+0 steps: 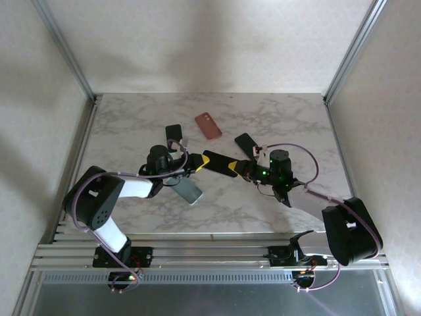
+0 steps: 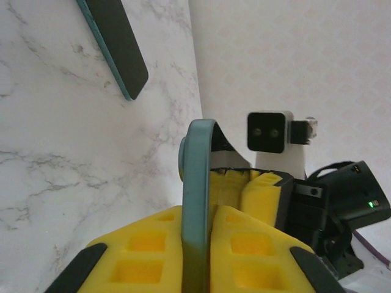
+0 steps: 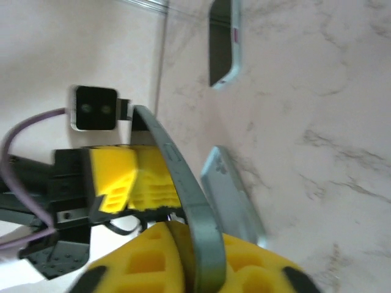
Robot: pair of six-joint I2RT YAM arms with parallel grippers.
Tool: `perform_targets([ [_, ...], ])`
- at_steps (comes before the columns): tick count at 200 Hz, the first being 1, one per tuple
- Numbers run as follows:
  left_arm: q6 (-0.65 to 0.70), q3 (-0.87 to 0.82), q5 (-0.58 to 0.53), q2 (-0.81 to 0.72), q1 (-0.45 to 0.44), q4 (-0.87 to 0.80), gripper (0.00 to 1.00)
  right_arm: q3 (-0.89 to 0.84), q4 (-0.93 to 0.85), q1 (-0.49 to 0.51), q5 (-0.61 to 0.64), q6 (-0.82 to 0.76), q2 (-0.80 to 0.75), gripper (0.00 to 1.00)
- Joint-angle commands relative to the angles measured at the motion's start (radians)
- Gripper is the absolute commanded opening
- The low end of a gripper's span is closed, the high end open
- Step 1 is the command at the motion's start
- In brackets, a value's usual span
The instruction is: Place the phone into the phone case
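Where the overhead camera looks down, the phone (image 1: 216,160) is held mid-table, its long axis roughly left to right between the left gripper (image 1: 196,164) and right gripper (image 1: 237,169), over the white marble table (image 1: 296,118) with pale walls around. At the left wrist, yellow fingers (image 2: 250,244) clamp its thin teal edge. At the right wrist, fingers (image 3: 153,268) pinch the same grey-teal rim.

A white marble-patterned table (image 1: 276,125) sits enclosed by plain pale walls (image 1: 210,46), aluminium posts (image 1: 64,47) rising at its far corners, under soft, even light.
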Motion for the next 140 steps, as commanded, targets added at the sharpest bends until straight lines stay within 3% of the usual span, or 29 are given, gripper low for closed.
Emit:
perform_targets([
  [1,0.053,0.054,-0.008,-0.013,-0.029,-0.033,0.20,0.028,-0.034,0.022,0.027,-0.056,-0.028,0.00],
  [51,0.081,0.106,-0.039,-0.020,-0.027,-0.077,0.44,0.038,-0.124,0.022,0.051,-0.079,-0.113,0.00],
  [97,0.101,0.101,-0.086,-0.061,0.012,-0.109,0.48,0.045,-0.221,0.022,0.077,-0.105,-0.192,0.00],
  [140,0.169,0.012,-0.187,-0.206,0.162,-0.274,0.48,0.046,-0.324,0.022,0.076,-0.133,-0.252,0.00],
])
